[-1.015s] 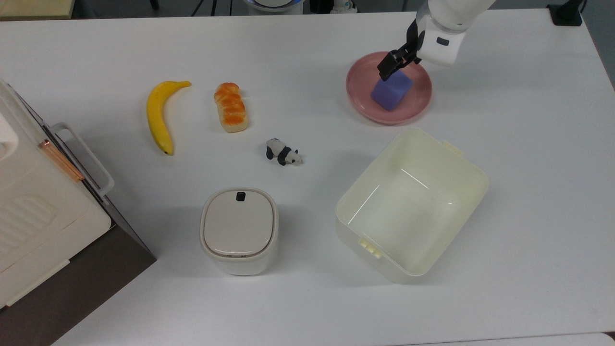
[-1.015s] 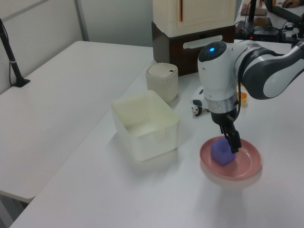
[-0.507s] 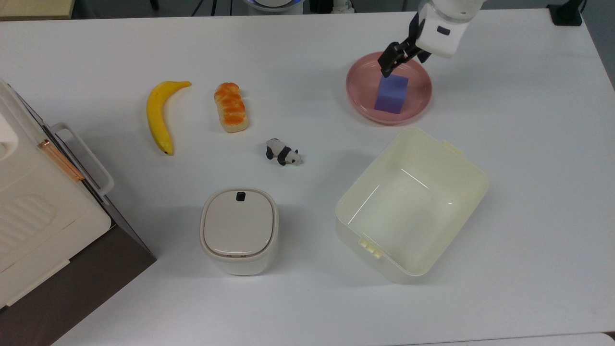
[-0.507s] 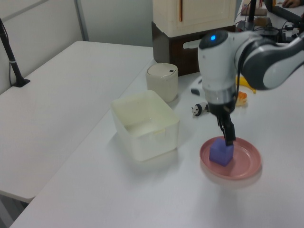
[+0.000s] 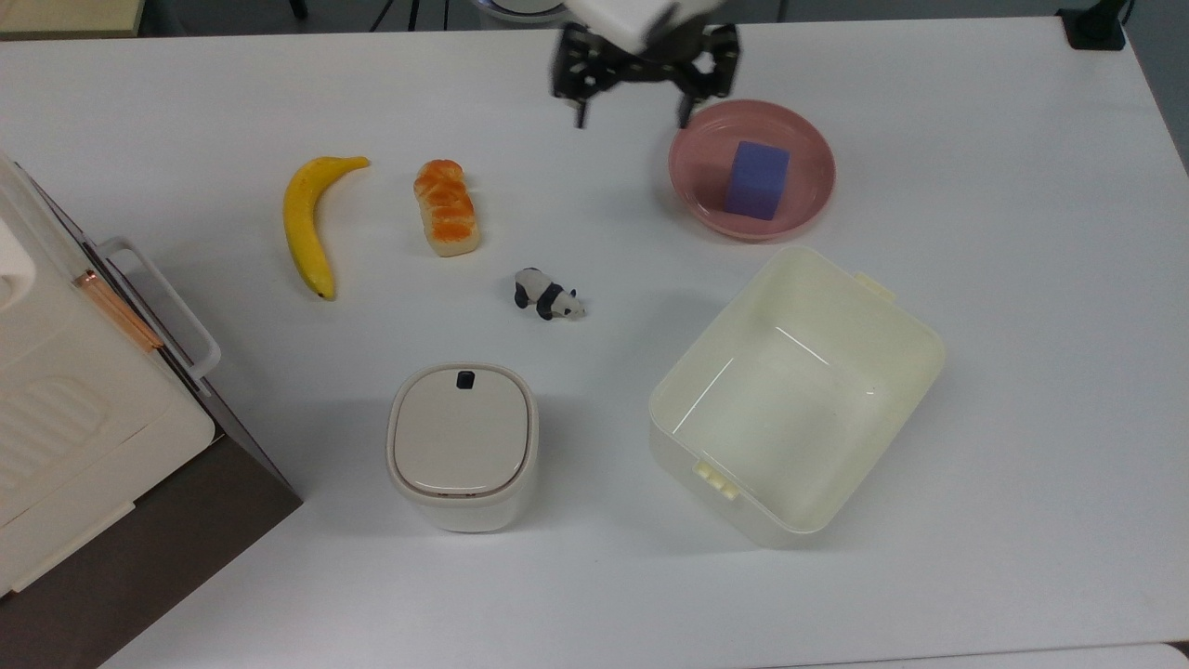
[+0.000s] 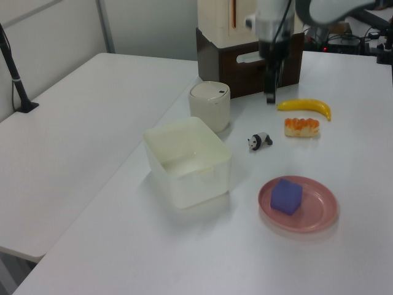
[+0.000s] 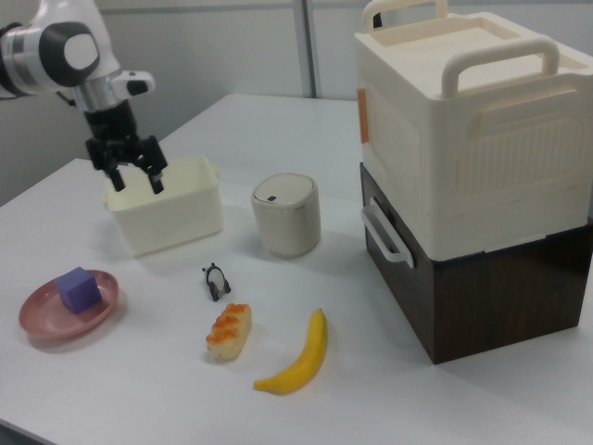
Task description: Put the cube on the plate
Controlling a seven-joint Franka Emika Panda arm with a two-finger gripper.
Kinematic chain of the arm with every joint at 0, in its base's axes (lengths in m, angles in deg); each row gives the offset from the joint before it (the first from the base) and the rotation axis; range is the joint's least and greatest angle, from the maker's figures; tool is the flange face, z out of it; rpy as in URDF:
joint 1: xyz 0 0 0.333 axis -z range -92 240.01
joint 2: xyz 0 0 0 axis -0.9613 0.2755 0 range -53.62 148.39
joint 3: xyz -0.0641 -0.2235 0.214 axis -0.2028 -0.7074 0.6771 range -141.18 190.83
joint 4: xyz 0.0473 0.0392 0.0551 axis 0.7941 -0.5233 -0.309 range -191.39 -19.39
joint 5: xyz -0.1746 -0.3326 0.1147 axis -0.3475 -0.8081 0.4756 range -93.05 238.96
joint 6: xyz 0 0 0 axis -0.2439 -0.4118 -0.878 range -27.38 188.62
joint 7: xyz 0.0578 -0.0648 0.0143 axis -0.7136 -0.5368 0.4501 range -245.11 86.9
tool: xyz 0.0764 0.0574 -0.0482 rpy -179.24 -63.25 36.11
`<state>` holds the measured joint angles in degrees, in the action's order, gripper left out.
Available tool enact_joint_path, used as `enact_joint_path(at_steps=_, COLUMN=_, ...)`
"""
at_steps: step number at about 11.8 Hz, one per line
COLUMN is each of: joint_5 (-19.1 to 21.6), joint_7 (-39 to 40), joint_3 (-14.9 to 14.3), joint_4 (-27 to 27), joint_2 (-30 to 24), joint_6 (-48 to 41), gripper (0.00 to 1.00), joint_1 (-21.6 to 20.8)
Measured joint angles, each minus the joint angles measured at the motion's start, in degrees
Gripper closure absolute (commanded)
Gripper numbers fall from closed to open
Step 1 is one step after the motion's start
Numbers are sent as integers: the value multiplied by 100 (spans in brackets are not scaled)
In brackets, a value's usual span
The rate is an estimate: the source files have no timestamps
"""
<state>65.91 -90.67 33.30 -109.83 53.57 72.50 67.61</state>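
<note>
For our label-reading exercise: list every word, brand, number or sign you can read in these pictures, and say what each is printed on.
None can be read: no print on the cube, the plate, the cream tub, the lidded bin or the stacked storage boxes.

In the top view, we see the tool (image 5: pixel 632 98) blurred, and the upper edge cuts the arm above it. In the left view, we cannot separate its fingers (image 6: pixel 269 92); the stacked boxes (image 6: pixel 249 24) are cut at the top.
</note>
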Motion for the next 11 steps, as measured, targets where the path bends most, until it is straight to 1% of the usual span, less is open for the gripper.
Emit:
enact_joint_path(at_steps=2, joint_5=1, joint_7=1, joint_3=-8, joint_4=3, joint_2=-289, joint_6=-32, gripper=0, joint_1=594)
enact_joint_path(at_steps=4, joint_5=2, joint_7=22, joint_3=-11, joint_4=3, joint_2=-467, joint_6=-148, gripper=0, joint_1=955)
enact_joint_path(at_steps=5, joint_5=2, joint_7=27, joint_3=-15, joint_4=2, joint_2=-525, joint_6=-165, gripper=0, joint_1=1053)
enact_joint_path(at_steps=7, joint_5=6, joint_7=29, joint_3=-107, joint_4=2, joint_2=-597, joint_6=-169, gripper=0, joint_1=1084)
enact_joint_path(at_steps=8, joint_5=95, joint_7=93, joint_3=-149, joint_4=2, joint_2=-613, joint_6=-173, gripper=0, joint_1=1084)
enact_joint_path(at_steps=11, joint_5=534, joint_7=355, joint_3=-274, joint_4=2, joint_2=-619, joint_6=-174, gripper=0, joint_1=1089)
